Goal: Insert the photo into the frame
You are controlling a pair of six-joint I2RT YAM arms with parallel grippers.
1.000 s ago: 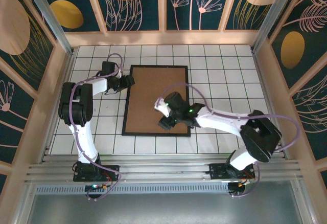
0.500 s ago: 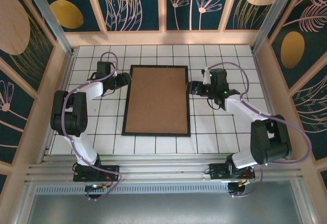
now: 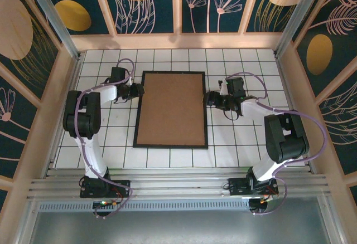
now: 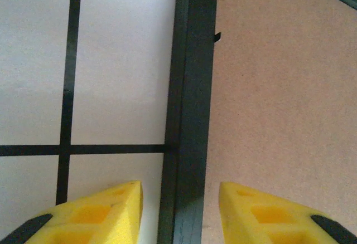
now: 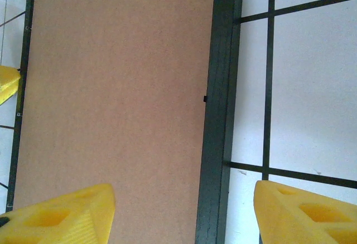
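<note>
Left wrist — fingers [image 4: 100, 213] cropped, astride frame [image 4: 192, 88]

Bare surface [image 3: 167, 157] ahead of and behind the frame [image 3: 137, 121]; sides blocked by left end effector [image 3: 139, 91], right end effector [image 3: 209, 98], wooden walls [image 3: 294, 93].

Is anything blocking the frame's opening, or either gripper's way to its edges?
A brown backing board fills the frame edge to edge. Nothing visible lies between the left gripper or the right gripper and the rails they straddle.

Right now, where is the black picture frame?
In the top view the frame lies flat mid-table, brown board up, with the left fingers straddling its left edge and the right fingers its right edge.
</note>
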